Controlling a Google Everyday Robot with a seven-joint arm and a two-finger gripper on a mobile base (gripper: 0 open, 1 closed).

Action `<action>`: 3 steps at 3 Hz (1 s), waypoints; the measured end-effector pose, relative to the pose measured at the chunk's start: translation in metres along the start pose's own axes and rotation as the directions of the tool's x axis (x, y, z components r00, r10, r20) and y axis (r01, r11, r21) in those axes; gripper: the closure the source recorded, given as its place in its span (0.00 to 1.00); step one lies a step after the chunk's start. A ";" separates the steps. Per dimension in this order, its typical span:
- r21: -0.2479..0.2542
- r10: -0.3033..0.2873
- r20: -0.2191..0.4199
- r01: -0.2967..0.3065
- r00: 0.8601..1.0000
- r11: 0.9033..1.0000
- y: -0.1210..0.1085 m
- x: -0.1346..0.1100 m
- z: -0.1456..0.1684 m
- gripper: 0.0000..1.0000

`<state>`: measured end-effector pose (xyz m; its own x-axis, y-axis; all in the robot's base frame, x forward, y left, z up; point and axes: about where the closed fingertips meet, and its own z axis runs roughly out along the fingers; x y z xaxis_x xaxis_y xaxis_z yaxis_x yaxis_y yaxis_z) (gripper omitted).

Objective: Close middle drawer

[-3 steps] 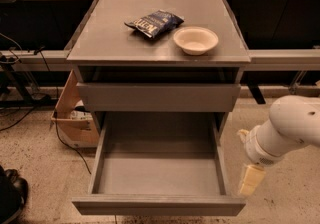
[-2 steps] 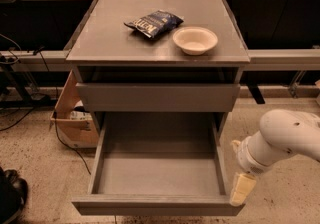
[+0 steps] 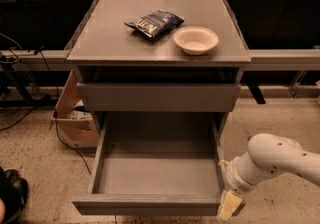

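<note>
Cream-coloured and pointing down, the hand (image 3: pixel 230 207) sits on the end of a rounded white arm (image 3: pixel 272 160), right by the right front corner of the wide, shallow grey middle drawer (image 3: pixel 150 204), which stands pulled far out to the hand's left. The hand is spread. Up and left of the hand, the grey desk (image 3: pixel 110 38) carries a dark blue crisp bag (image 3: pixel 154 22) beside a round cream bowl (image 3: pixel 196 39).
</note>
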<state>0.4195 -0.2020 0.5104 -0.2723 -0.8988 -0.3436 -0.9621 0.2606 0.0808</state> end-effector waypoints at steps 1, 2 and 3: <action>0.000 0.000 0.000 0.000 1.000 1.000 0.000 0.000 0.000 0.00; 0.024 -0.007 0.032 0.006 0.999 1.000 -0.009 -0.004 0.002 0.00; 0.046 -0.012 0.056 0.009 0.998 0.999 -0.027 -0.019 0.019 0.00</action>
<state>0.4506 -0.1857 0.4971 -0.2598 -0.8805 -0.3966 -0.9627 0.2683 0.0350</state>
